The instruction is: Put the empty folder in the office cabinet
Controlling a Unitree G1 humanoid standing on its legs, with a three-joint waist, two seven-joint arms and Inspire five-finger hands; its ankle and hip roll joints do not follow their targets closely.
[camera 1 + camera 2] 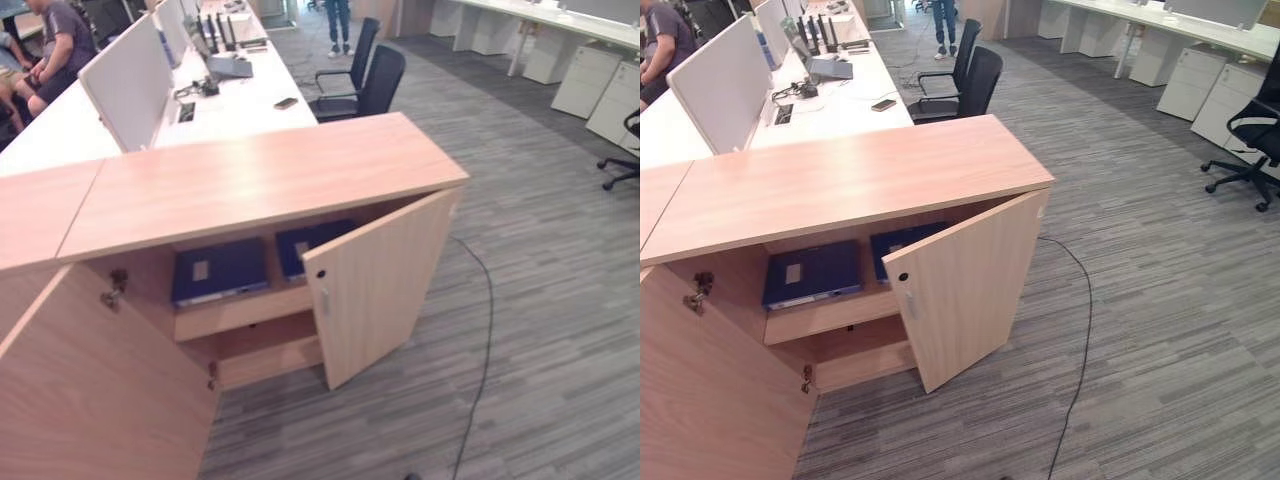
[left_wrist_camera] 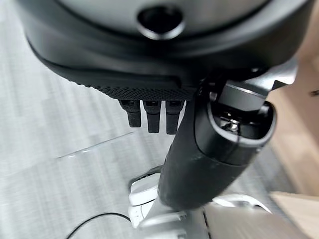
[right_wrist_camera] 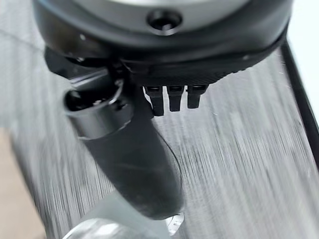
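The wooden office cabinet (image 1: 260, 180) stands in front of me with both doors swung open, the right door (image 1: 375, 290) and the left door (image 1: 90, 390). Two dark blue folders lie flat on its upper shelf (image 1: 245, 312): one (image 1: 220, 270) on the left and one (image 1: 310, 245) on the right, partly behind the right door. My left hand (image 2: 149, 117) hangs over the grey carpet with straight fingers and holds nothing. My right hand (image 3: 172, 99) also hangs over the carpet, fingers straight and empty.
Behind the cabinet runs a white desk (image 1: 240, 105) with a divider panel (image 1: 130, 80) and devices on it. Two black office chairs (image 1: 365, 80) stand beside it. A person (image 1: 55, 45) sits at the far left. White drawer units (image 1: 600, 85) and another chair (image 1: 1250, 130) stand at the right.
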